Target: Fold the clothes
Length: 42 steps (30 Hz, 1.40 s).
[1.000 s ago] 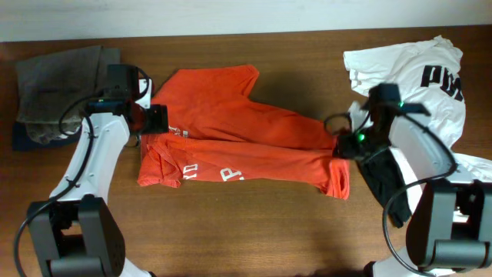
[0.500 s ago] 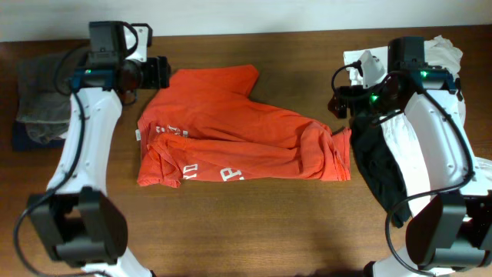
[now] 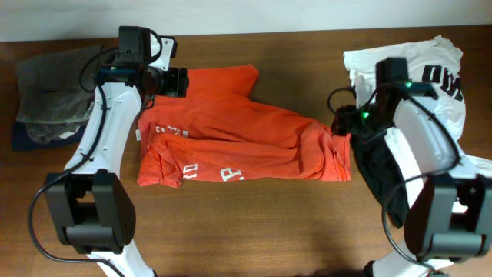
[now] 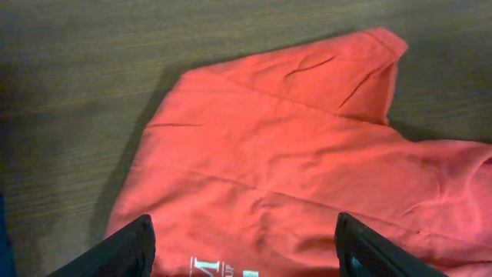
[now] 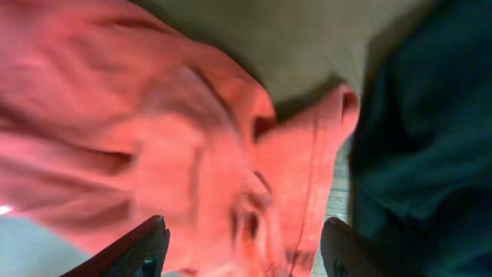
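Red-orange T-shirt (image 3: 238,135): soft, creased, half-folded; right end seemingly bunched.

Two T-shirts (image 3: 231,131), one black garment (image 3: 380,181), two arms (image 3: 108,146)

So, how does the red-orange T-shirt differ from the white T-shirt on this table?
Print: the red-orange T-shirt has white lettering, the white T-shirt black lettering.
Pose: the red-orange T-shirt lies flattened and partly folded mid-table; the white T-shirt is bunched at the right edge.
View: the red-orange T-shirt shows almost whole from overhead; the right arm crosses the white T-shirt.
Both lie on the wooden table.
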Available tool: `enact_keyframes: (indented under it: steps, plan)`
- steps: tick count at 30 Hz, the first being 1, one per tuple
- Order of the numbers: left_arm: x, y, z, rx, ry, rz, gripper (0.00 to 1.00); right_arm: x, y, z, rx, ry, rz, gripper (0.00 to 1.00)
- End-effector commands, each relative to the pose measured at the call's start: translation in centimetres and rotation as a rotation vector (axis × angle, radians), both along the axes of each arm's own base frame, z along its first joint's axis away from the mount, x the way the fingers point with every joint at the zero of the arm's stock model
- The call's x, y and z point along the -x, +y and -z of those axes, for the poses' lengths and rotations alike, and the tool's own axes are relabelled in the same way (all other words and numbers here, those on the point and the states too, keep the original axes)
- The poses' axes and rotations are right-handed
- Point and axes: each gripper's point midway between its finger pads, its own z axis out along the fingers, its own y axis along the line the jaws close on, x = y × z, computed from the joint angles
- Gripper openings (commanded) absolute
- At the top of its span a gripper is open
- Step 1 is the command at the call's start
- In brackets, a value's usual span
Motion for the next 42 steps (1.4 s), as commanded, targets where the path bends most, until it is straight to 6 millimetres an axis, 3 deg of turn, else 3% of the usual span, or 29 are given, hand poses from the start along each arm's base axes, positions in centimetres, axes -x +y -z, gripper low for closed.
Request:
enact_keyframes:
  steps: [1, 7, 16, 21, 23, 26, 27, 30, 33, 38, 40, 42]
  plan:
    - [0.1, 0.4, -0.6, -0.024, -0.007, 0.004, 0.74, 0.9, -1.4, 3.0, 0.044, 0.072, 0.119, 0.67]
    - [0.4, 0.5, -0.4, -0.029, 0.007, 0.007, 0.75, -0.2, -2.4, 5.7, 0.046, 0.029, 0.191, 0.63]
    - [0.6, 0.4, -0.3, -0.03, 0.014, 0.008, 0.75, -2.1, -2.3, 7.9, 0.034, -0.015, 0.187, 0.62]
    - [0.7, 0.4, -0.2, -0.03, 0.021, 0.008, 0.75, -2.9, -2.1, 8.3, 0.016, -0.04, 0.182, 0.54]
    - [0.7, 0.4, -0.2, -0.03, 0.021, 0.009, 0.75, -3.8, -1.9, 7.9, 0.0, -0.078, 0.179, 0.43]
    - [0.7, 0.4, -0.2, -0.03, 0.022, 0.009, 0.75, -5.3, -1.6, 7.2, -0.027, -0.145, 0.171, 0.11]
    - [0.7, 0.4, -0.2, -0.03, 0.022, 0.009, 0.75, -6.0, -1.4, 6.8, -0.041, -0.169, 0.165, 0.04]
    - [0.8, 0.4, -0.1, -0.03, 0.026, 0.009, 0.75, -7.5, -1.2, 5.5, -0.064, -0.225, 0.155, 0.04]
    - [0.8, 0.4, -0.2, -0.03, 0.025, 0.009, 0.75, -10.0, -1.4, 2.6, -0.068, -0.31, 0.147, 0.04]
    - [0.8, 0.4, -0.2, -0.03, 0.025, 0.009, 0.75, -14.6, -0.8, -6.1, -0.124, -0.487, 0.069, 0.04]
    - [0.8, 0.4, -0.1, -0.03, 0.026, 0.009, 0.75, -15.2, -0.9, -9.1, -0.109, -0.511, 0.045, 0.04]
    - [0.9, 0.4, -0.1, -0.03, 0.031, 0.009, 0.75, -14.8, -1.3, -10.6, -0.082, -0.484, 0.059, 0.04]
